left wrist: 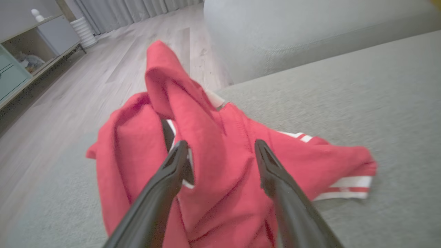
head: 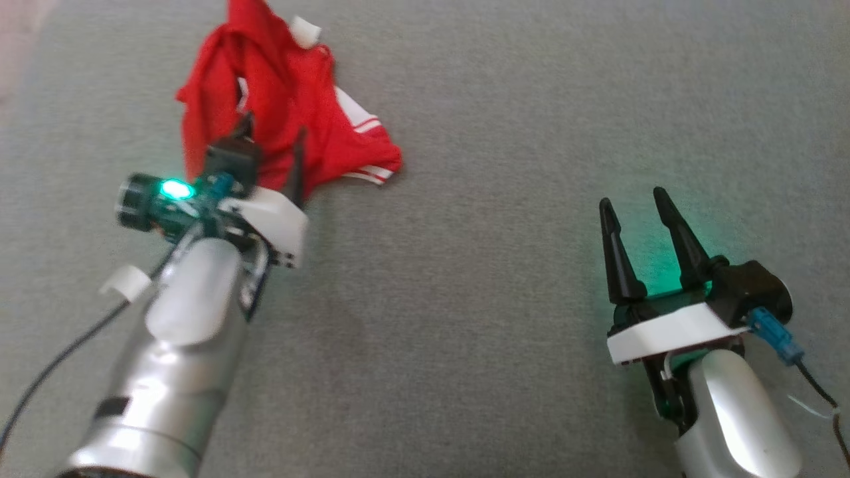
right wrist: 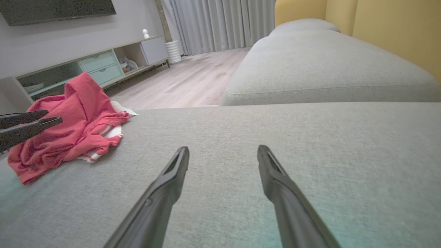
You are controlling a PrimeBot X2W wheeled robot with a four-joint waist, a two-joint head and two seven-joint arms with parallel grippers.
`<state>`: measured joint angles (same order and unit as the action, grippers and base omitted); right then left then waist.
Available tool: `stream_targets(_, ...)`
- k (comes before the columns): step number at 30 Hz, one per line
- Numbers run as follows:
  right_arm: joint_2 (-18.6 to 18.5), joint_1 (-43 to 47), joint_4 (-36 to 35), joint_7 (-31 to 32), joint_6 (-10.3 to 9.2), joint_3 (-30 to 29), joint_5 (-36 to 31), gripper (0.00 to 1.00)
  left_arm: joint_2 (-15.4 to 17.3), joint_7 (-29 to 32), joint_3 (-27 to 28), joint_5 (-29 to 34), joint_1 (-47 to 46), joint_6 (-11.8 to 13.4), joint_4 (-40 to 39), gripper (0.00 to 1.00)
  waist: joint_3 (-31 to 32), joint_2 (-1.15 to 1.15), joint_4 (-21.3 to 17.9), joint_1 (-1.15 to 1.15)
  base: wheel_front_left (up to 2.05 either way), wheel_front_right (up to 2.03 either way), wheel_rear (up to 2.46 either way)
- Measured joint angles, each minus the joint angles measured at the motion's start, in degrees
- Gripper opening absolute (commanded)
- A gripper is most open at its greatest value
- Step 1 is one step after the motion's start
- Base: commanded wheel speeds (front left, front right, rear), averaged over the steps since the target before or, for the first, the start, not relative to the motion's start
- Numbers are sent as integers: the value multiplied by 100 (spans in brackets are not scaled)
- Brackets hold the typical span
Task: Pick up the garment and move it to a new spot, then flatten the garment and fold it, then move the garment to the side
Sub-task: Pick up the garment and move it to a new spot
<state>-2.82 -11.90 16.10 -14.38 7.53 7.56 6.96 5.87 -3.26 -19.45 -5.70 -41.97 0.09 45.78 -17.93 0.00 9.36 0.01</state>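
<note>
Grey sofa [head: 465,312] holds the crumpled red garment [head: 299,93], soft and light; left pincer [head: 273,129], spread apart, could pinch its raised fold [left wrist: 165,75].

Even daylight lit the scene. A small round green lamp [head: 174,190] glared on the blurred silver left arm [head: 186,312], and green light tinged the grey woven cushion [head: 465,299] by the right gripper [head: 631,198]. Wrist views bent at their edges.
</note>
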Motion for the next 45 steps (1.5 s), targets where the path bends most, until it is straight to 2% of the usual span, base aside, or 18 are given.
stream_targets(3,0,-54,-11,0,0,-14,1,100,109,16,76,47,-242,147,420,100,-138,0,-148,0,0,0,0)
stream_targets(7,0,-54,-16,0,0,-26,2,100,108,133,135,-64,-444,46,945,100,-268,0,-302,0,0,0,0)
stream_targets(8,0,-55,-16,0,0,-27,2,100,109,133,141,-105,-481,-38,1046,6,-284,0,-333,0,0,0,0)
stream_targets(9,0,-56,-16,0,0,-29,3,100,111,105,145,-145,-507,-104,1103,0,-293,0,-361,-1,0,0,0)
stream_targets(12,0,-58,-14,0,0,-66,37,100,90,-182,140,-243,-572,-376,1166,0,-259,0,-400,0,0,0,0)
stream_targets(17,0,-57,51,0,0,-64,142,100,49,-828,105,-393,-605,-594,992,0,-39,0,-422,-1,0,0,0)
stream_targets(23,0,-31,84,0,0,-63,311,100,-29,-1046,75,-709,-610,-719,0,0,355,0,-463,-2,0,0,0)
stream_targets(27,1,4,99,0,0,-31,436,100,-46,-916,4,-983,-610,-722,-797,0,576,0,-523,-3,0,0,0)
stream_targets(28,1,4,99,0,0,-31,436,100,-46,-916,4,-983,-610,-722,-797,0,576,0,-523,-3,0,0,0)
stream_targets(36,1,8,58,0,0,59,622,100,-108,-214,-288,-1204,-399,-706,-2090,0,649,0,-918,-2,0,0,0)
stream_targets(44,1,-216,-137,-1,0,149,775,100,-301,52,-735,-1168,-337,-298,-2561,0,442,0,-1566,-1,0,0,0)
stream_targets(45,1,-248,-142,-1,0,156,798,100,-314,55,-817,-1170,-335,-232,-2557,10,413,0,-1653,-1,0,0,0)
